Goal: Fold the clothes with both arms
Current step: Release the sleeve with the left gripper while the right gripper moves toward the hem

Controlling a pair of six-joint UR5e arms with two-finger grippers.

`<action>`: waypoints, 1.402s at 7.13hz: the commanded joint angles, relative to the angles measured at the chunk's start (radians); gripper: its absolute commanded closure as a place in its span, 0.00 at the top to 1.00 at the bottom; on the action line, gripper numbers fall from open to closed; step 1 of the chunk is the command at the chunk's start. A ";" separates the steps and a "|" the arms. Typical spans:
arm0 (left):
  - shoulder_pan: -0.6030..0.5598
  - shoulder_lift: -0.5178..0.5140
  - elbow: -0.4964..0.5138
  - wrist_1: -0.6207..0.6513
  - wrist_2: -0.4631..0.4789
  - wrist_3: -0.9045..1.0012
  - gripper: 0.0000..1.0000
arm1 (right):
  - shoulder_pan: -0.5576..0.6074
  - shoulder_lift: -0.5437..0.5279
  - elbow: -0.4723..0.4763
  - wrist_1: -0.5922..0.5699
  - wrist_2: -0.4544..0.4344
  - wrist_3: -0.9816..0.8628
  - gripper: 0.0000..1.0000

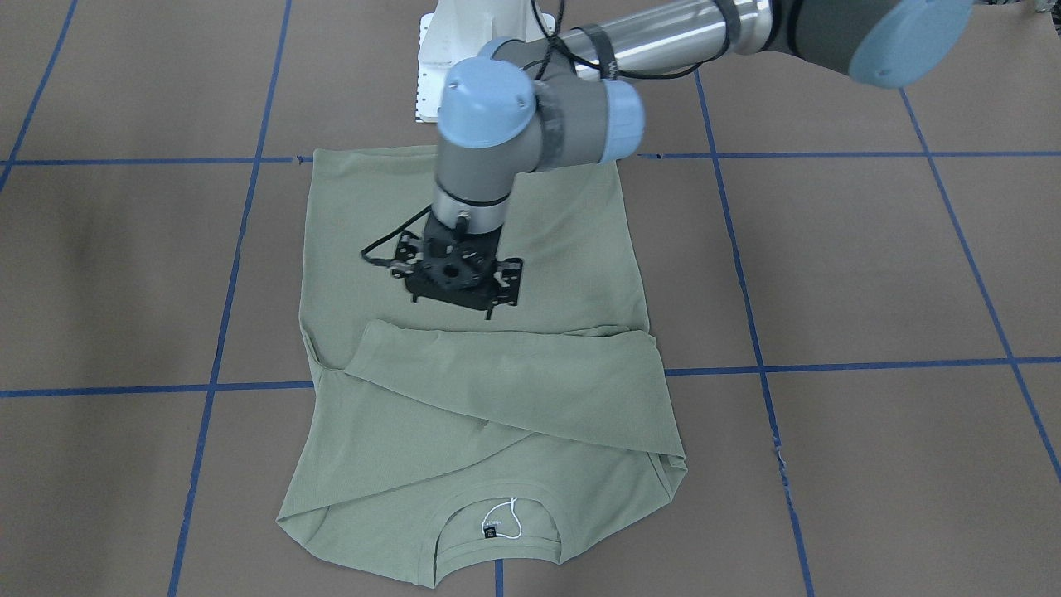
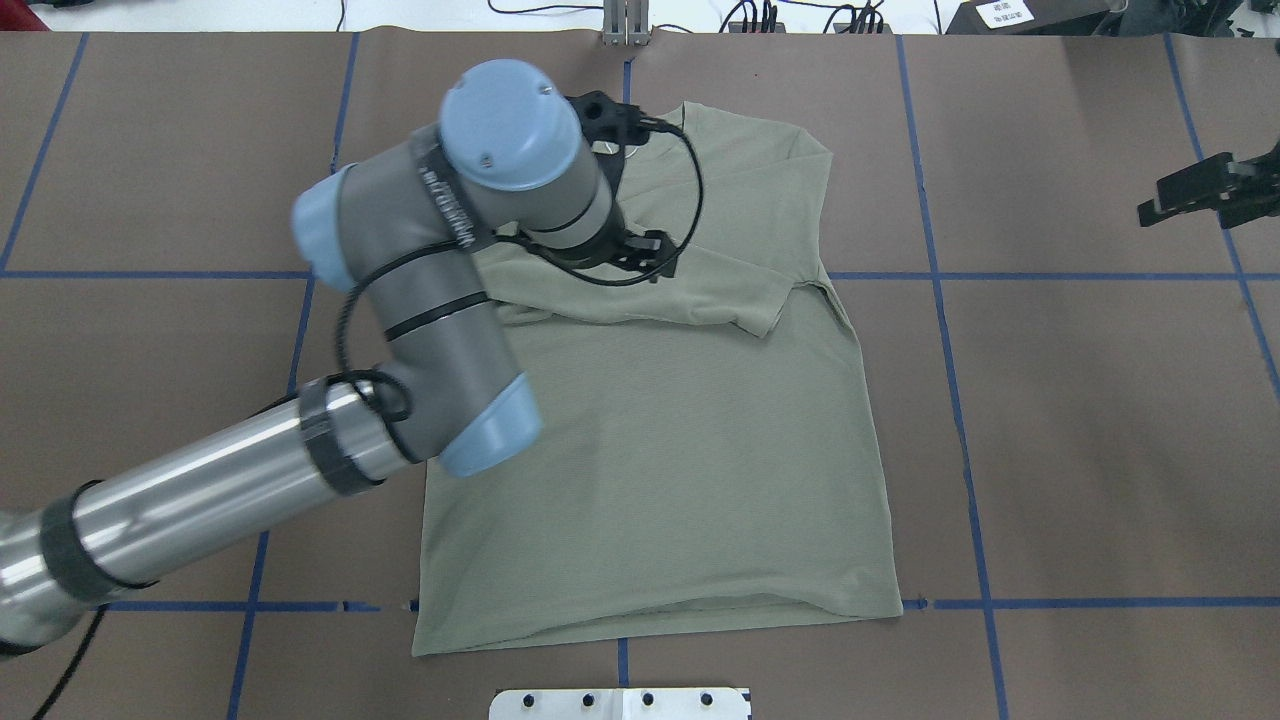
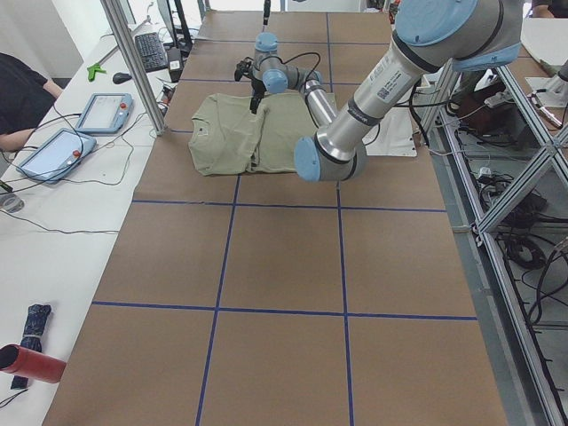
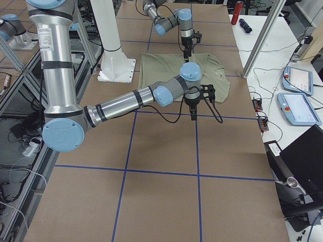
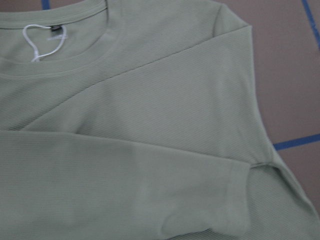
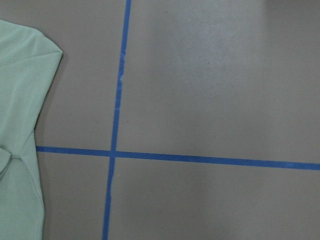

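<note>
Neck label (image 1: 491, 528) and collar sit nearest in front view; shirt (image 1: 497, 414) lies flat on table (image 1: 870, 265), both sleeves (image 1: 514, 365) folded across chest. Left claw (image 1: 461, 278) points down over shirt middle, fingers hidden, cannot tell gap. Overhead: right claw (image 2: 1205, 190) well off shirt near table's right edge, gap unclear. Left wrist: cuff (image 5: 230, 200) on chest.
</note>
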 commanded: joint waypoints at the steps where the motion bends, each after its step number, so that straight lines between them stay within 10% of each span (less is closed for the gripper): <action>1: -0.002 0.305 -0.342 -0.004 0.007 0.000 1.00 | -0.280 -0.049 0.156 0.058 -0.224 0.371 1.00; 6: 0.278 0.657 -0.528 -0.198 0.190 -0.421 0.89 | -0.759 -0.353 0.320 0.351 -0.632 0.794 0.99; 10: 0.515 0.695 -0.509 -0.199 0.339 -0.629 0.74 | -0.833 -0.352 0.321 0.348 -0.697 0.818 0.99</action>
